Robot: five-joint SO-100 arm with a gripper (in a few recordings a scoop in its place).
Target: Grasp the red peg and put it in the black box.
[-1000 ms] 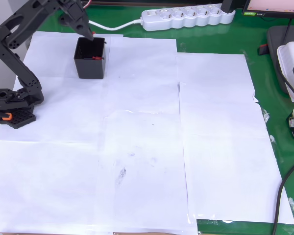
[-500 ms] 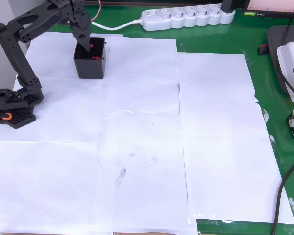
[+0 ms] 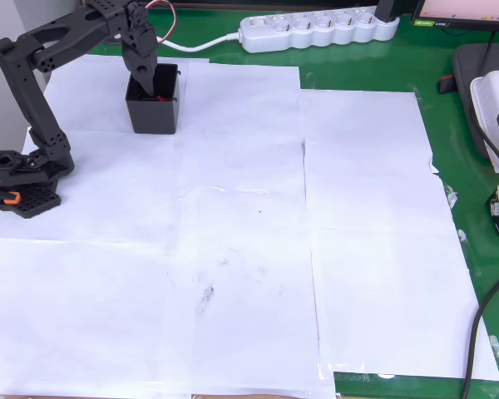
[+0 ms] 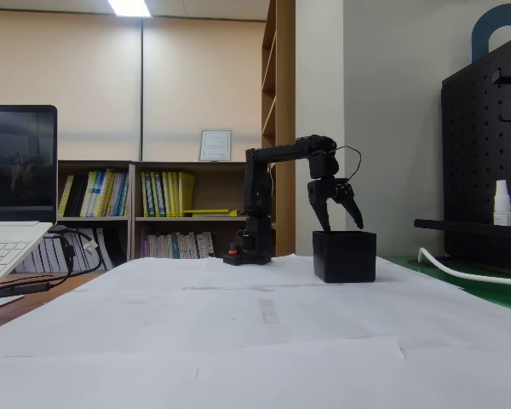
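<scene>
gripper (image 4: 342, 223): I'm hanging it right over the black box, tips pointing down at the opening. In the fixed view the two fingers are standing apart, spread into a clear V with nothing pinched between them that I can make out.

black box (image 3: 155, 115): it's sitting on the white paper near the far left corner of the overhead view, well inside the arm's reach, which I'm guessing is why it's parked there. Tall straight walls, so anything dropped from above isn't bouncing out.

red peg (image 3: 159, 98): I'm seeing a small red bit inside the box, low against the inner wall, just beside the gripper tip. I'm reading that as the peg lying in the tub, though it's tiny and I can't say how it's lying.

arm (image 3: 33, 62): it's folding up and over from its base at the left edge, so the wrist is coming in from above rather than from the side, which keeps it off the walls.

my read: drop looks done, so I'm thinking of lifting straight up, staying clear of the rim.
</scene>
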